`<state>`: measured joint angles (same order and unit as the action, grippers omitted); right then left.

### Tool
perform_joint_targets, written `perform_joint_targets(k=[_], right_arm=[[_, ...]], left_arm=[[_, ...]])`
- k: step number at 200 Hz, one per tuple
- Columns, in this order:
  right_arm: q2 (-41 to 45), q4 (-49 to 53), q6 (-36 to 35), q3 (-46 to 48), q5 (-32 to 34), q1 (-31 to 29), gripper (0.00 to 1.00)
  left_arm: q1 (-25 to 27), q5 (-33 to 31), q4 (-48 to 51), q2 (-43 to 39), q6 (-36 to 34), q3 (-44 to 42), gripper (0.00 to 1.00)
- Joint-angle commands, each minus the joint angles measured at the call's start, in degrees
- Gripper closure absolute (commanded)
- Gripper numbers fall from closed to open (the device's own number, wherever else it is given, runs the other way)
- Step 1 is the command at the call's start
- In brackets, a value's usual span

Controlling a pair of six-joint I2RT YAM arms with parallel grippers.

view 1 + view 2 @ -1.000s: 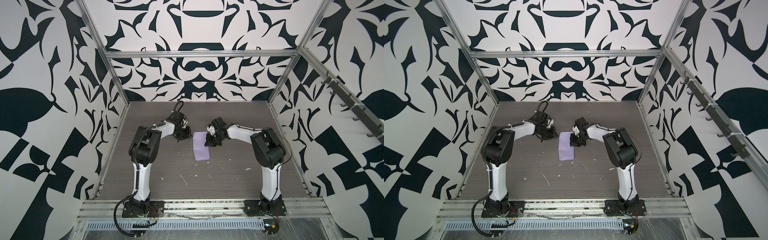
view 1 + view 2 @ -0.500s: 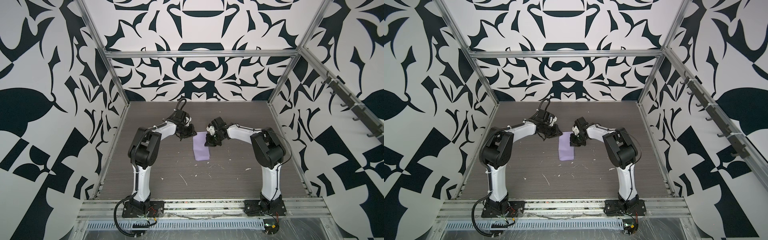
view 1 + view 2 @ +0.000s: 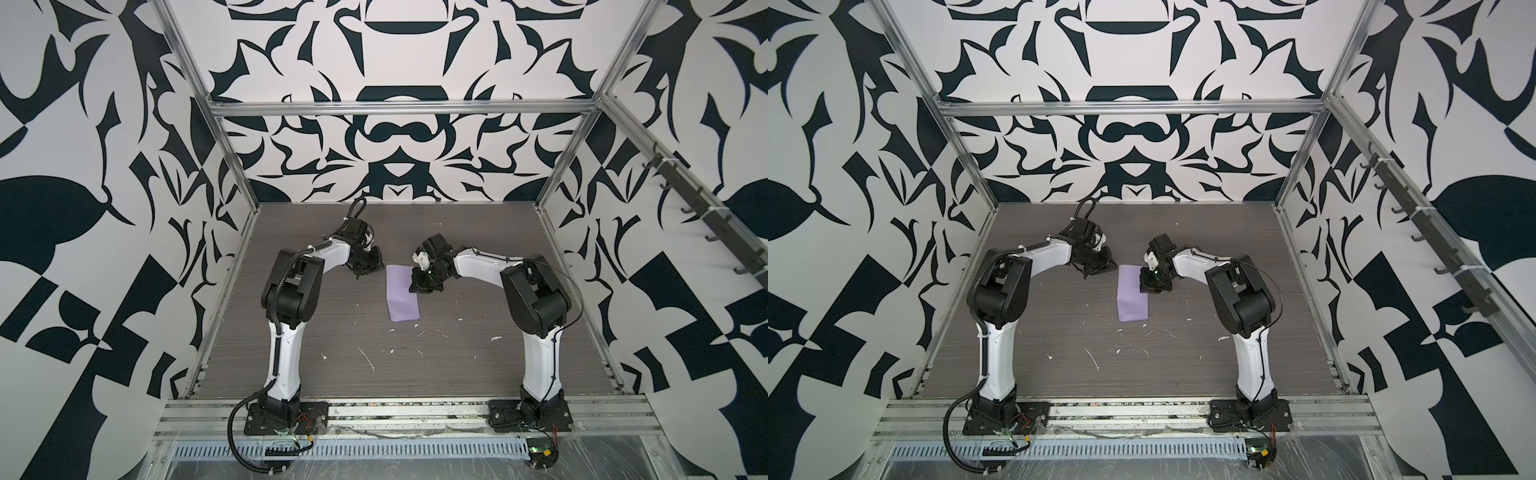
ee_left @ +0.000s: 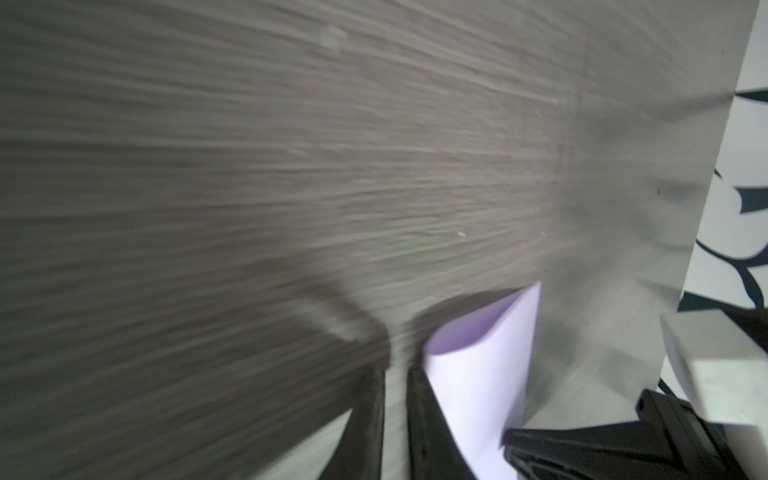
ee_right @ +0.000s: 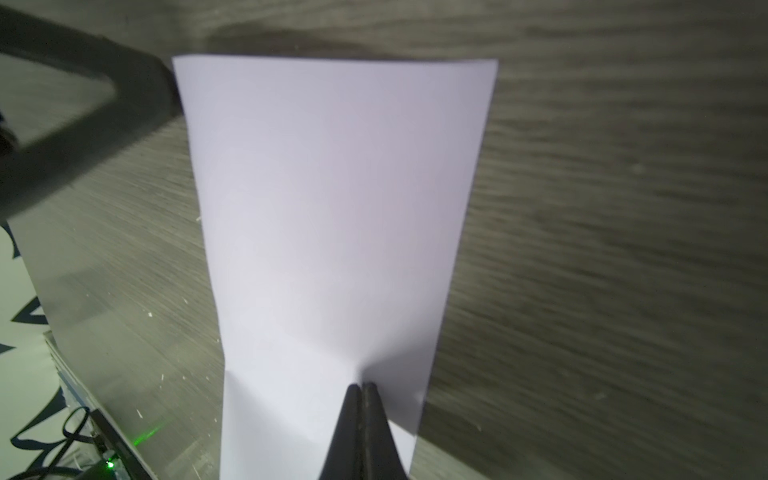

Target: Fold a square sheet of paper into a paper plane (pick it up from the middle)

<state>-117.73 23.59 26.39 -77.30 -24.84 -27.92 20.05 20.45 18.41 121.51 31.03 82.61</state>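
Lying folded over near the middle of the table (image 3: 332,332), the purple sheet of paper (image 3: 401,296) is pinched at its right edge by the right gripper (image 5: 360,388), whose fingers are closed on it. The left gripper (image 4: 397,374) sits just beside the sheet's far left corner, fingers narrowly apart and empty.

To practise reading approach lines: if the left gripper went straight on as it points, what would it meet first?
Probably the bare tabletop beside the square sheet of paper; the left gripper aims just past the sheet, though depth is unclear.
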Motion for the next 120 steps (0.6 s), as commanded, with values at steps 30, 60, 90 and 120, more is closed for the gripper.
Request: perform_joint_targets(k=[30, 60, 90, 120], right_arm=[[-8.3, 10.34, -15.6, -8.42, 6.27, 0.68, 1.0], [-10.33, 12.46, -23.12, -13.72, 3.43, 0.68, 1.0], [-11.75, 14.46, -28.97, -17.54, 2.6, 0.73, 1.0], [-12.3, 15.14, -32.1, -19.17, 2.35, 0.69, 1.0]], left_arm=[[-2.9, 0.14, 0.97, -10.07, 0.55, -5.88, 0.83], [-1.87, 6.83, -6.31, -12.9, 4.91, -10.83, 0.82], [0.83, 8.21, -7.77, -12.32, 5.12, -11.79, 0.82], [1.82, 8.85, -7.03, -8.8, 4.96, -11.16, 0.82]])
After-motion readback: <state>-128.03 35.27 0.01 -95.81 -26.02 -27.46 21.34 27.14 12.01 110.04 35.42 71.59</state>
